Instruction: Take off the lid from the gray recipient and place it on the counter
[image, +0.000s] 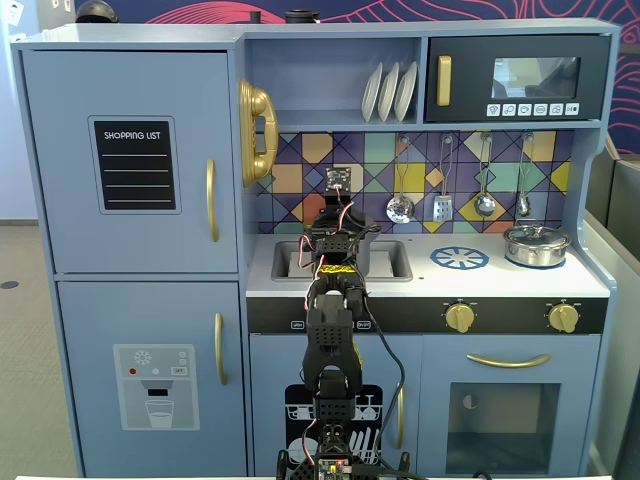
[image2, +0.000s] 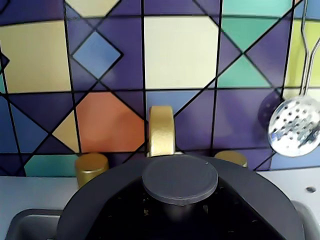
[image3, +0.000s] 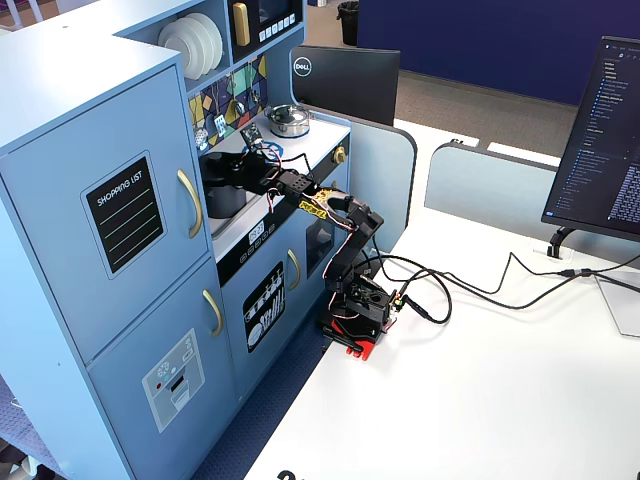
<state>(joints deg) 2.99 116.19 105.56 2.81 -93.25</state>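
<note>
claw (image3: 222, 163): over the sink, spread or pinched could not be told | lid (image2: 180, 179): sat on gray pot (image3: 226, 197) in sink, knob just below camera | step: claw at knob | next: once knob is pinched, lift straight, carry to counter (image: 520, 280)

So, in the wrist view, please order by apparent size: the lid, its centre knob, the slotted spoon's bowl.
1. The lid, largest, though partly cut off by the frame.
2. The centre knob.
3. The slotted spoon's bowl, smallest, though it hangs farther from the camera, so its true size is unsure.
</note>
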